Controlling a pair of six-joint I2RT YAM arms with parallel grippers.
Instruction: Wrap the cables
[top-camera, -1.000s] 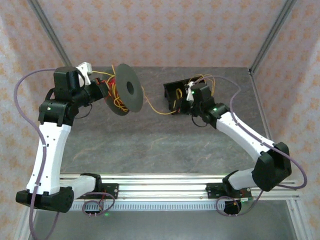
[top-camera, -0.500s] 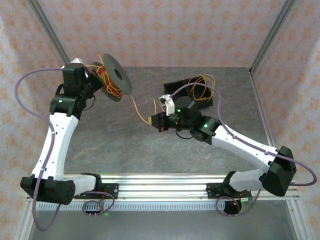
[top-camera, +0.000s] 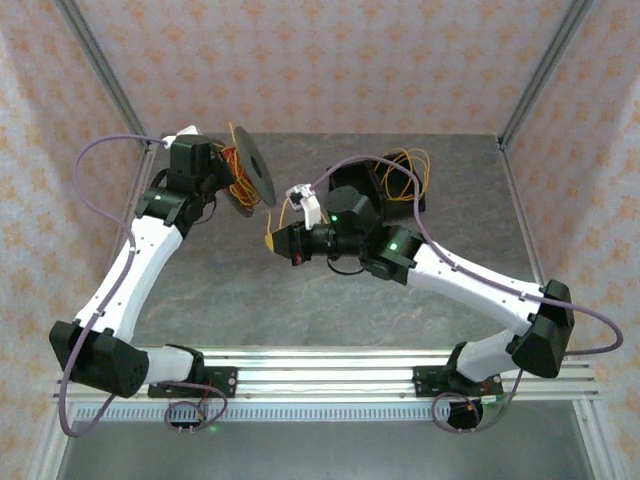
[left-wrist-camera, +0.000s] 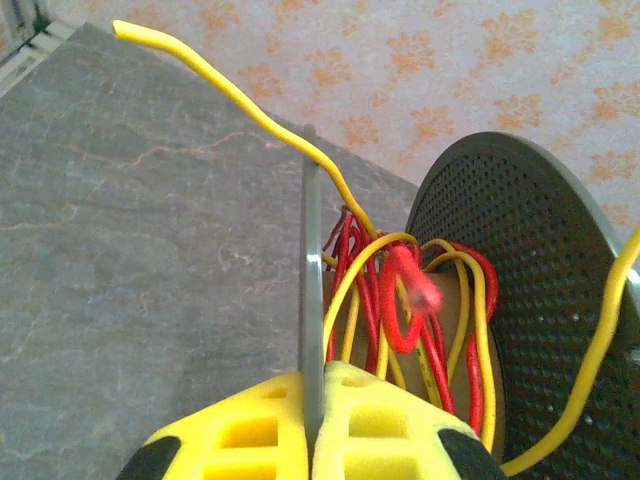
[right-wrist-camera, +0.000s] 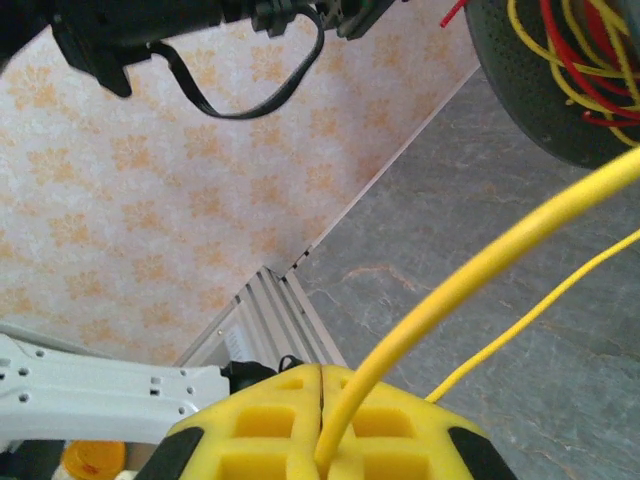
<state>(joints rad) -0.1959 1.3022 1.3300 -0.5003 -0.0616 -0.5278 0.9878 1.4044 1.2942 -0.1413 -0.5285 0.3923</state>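
Patterned walls are enclosing the grey, stone-look bench. The left tool is pinching the spool by one flange and seemingly holding it raised, so its core can take wire. The cables are sitting partly wound there, with loose loops lying near the far edge. The right tool is clamping one yellow strand, probably to feed it taut.

One spool, two grippers, several thin cables

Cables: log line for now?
left gripper: shut on spool flange | right gripper: shut on yellow cable | spool: partly wound
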